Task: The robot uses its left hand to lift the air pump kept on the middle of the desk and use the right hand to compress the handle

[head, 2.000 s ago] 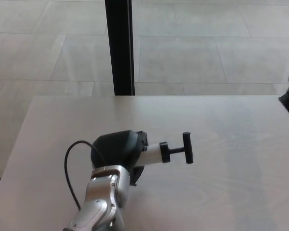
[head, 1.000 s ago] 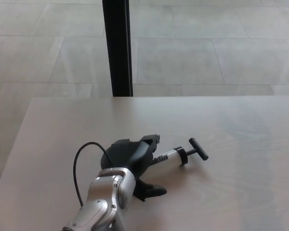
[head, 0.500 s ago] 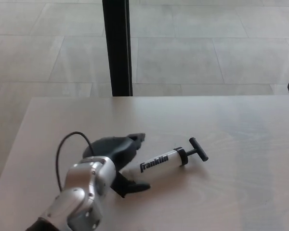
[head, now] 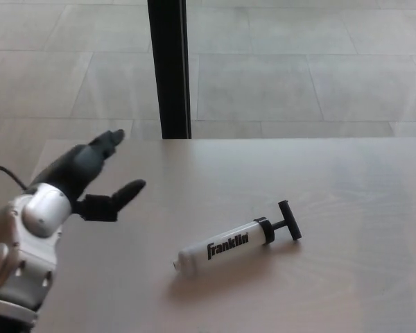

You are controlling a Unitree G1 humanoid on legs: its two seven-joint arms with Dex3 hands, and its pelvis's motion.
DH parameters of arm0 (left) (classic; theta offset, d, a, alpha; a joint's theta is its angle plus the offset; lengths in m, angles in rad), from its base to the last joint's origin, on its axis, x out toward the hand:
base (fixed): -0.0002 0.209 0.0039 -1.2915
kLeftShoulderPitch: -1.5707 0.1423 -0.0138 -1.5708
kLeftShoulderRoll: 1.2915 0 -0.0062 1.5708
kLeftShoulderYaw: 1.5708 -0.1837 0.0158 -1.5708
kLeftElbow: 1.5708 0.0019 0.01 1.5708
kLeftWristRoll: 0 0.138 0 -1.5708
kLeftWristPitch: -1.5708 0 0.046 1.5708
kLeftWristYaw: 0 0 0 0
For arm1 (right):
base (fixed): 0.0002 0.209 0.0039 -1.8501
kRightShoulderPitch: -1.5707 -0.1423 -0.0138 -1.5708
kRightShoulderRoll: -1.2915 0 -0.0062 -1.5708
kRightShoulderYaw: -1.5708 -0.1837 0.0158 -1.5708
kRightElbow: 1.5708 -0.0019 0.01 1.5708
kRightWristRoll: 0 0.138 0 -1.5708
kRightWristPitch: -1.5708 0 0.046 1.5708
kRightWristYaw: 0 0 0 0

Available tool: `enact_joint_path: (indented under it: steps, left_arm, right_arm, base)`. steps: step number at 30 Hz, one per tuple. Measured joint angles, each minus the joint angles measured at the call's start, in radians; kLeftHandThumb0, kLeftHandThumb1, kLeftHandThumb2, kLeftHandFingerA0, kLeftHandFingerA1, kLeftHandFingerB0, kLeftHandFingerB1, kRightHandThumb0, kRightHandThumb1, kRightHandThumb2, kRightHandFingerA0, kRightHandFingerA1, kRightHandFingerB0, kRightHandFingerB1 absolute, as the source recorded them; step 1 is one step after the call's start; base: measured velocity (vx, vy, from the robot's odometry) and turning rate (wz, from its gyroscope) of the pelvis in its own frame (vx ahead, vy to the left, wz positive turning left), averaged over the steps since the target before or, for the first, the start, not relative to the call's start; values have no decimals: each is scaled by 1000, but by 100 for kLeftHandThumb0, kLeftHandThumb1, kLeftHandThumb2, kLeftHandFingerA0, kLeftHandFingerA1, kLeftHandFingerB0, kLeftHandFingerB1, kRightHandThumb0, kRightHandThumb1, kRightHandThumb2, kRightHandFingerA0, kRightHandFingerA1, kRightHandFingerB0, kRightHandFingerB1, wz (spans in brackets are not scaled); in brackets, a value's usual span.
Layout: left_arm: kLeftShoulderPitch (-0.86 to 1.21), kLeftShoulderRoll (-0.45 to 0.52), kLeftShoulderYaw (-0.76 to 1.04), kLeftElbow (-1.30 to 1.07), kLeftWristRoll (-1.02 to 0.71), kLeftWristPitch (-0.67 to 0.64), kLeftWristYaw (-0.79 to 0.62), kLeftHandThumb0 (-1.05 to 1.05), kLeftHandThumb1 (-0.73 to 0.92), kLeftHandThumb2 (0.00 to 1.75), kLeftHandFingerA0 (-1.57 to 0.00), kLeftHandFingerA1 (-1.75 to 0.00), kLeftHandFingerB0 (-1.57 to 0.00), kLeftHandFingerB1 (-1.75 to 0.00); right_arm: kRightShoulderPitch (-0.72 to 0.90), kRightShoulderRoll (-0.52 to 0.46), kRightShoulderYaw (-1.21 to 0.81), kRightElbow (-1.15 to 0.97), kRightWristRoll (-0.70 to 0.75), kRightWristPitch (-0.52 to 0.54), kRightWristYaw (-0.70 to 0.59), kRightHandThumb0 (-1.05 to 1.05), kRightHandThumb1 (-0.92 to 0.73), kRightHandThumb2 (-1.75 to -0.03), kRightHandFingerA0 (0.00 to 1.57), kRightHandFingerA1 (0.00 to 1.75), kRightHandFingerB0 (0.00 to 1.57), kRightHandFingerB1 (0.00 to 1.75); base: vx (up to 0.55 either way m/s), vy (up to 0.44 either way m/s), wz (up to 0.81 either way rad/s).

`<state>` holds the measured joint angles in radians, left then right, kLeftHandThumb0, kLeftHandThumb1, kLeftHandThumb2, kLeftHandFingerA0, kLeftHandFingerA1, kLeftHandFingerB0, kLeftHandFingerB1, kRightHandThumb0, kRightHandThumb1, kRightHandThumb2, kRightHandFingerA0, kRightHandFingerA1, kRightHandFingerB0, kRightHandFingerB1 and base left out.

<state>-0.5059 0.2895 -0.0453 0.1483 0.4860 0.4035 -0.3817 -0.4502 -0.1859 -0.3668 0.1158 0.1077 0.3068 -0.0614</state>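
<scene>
The air pump (head: pixel 229 245) lies on its side on the pale wooden desk (head: pixel 333 187), a white barrel printed "Franklin" with a black T-handle (head: pixel 288 220) pointing right. My left hand (head: pixel 87 177) hovers open at the left of the desk, well clear of the pump, with black fingers spread and nothing held. Its silver forearm fills the lower left corner. My right hand does not show.
A black vertical post (head: pixel 169 68) stands behind the desk's far edge. Beyond it lies a tiled floor (head: pixel 298 62). A thin black cable (head: pixel 5 175) loops off my left wrist.
My left hand let go of the pump and drew back to the left, opening. The pump now rests on the desk. The dark shape at the right edge has left the picture.
</scene>
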Motion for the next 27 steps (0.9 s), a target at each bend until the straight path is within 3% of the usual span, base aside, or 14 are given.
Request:
enact_joint_path:
  steps: [2,6,7,10,11,12,14,16,18,19,21,22,24,27]
  left_arm:
    - [12,27,55,5,-24,0,-9,-84,65,104,-4,-28,-3,-27]
    - [55,88,185,20,-74,1,-28,-74,66,106,-7,-55,0,-33]
    - [68,100,213,24,-84,1,-31,-80,82,70,-9,-50,-7,-26]
    - [118,132,314,38,-122,1,-43,-77,67,101,-10,-57,-3,-38]
    - [133,138,338,45,-133,1,-45,-77,86,65,-15,-52,-8,-31]
    - [148,144,364,53,-142,1,-47,-38,50,109,-3,-53,0,-51]
    - [188,154,430,75,-167,1,-52,-76,87,66,-17,-50,-7,-31]
    - [231,159,497,101,-192,1,-54,-76,68,103,-19,-59,-5,-43]
    - [272,161,557,129,-214,1,-54,-76,68,103,-19,-59,-5,-43]
    - [287,162,579,140,-222,1,-54,-74,84,65,-20,-51,-10,-32]
    - [332,162,644,176,-245,1,-54,-75,80,64,-20,-54,-14,-34]
    - [354,162,672,193,-255,1,-54,-75,63,98,-15,-57,-4,-44]
    - [396,161,738,242,-280,0,-53,-76,82,65,-26,-57,-17,-35]
    - [462,156,835,327,-318,-4,-49,-76,62,96,-26,-60,-12,-47]
  right_arm:
    - [13,-18,-13,2,1,0,3,-88,-92,-77,32,68,37,45]
    - [43,-65,-53,11,2,0,10,-95,-79,-88,39,64,38,45]
    - [51,-76,-63,14,3,0,12,-88,-92,-75,39,60,41,41]
    - [77,-111,-97,31,5,0,17,-93,-82,-87,39,62,36,45]
    - [86,-120,-106,37,6,-1,18,-90,-92,-76,42,62,41,41]
    - [95,-130,-116,43,7,-1,18,-84,-77,-118,42,67,34,53]
    - [116,-155,-140,61,10,-1,19,-89,-92,-76,47,60,41,42]
    - [138,-179,-165,82,13,-1,19,-88,-92,-77,41,65,38,42]
    - [157,-199,-192,105,16,-1,20,-88,-92,-77,41,65,38,42]
    - [165,-206,-202,113,18,-2,20,-85,-77,-118,41,71,34,53]
    - [184,-224,-233,139,21,-3,21,-88,-92,-78,39,64,37,43]
    - [193,-232,-246,151,22,-3,21,-90,-92,-80,40,61,33,44]
    - [216,-248,-279,181,27,-5,22,-81,-76,-116,40,64,32,53]
    - [249,-261,-338,231,39,-11,21,-84,-78,-119,39,66,28,51]
  base:
    - [0,0,0]
    - [0,0,0]
    - [0,0,0]
    - [0,0,0]
    - [0,0,0]
    - [0,0,0]
    - [0,0,0]
    - [0,0,0]
    - [0,0,0]
    - [0,0,0]
    - [0,0,0]
    - [0,0,0]
    - [0,0,0]
    - [0,0,0]
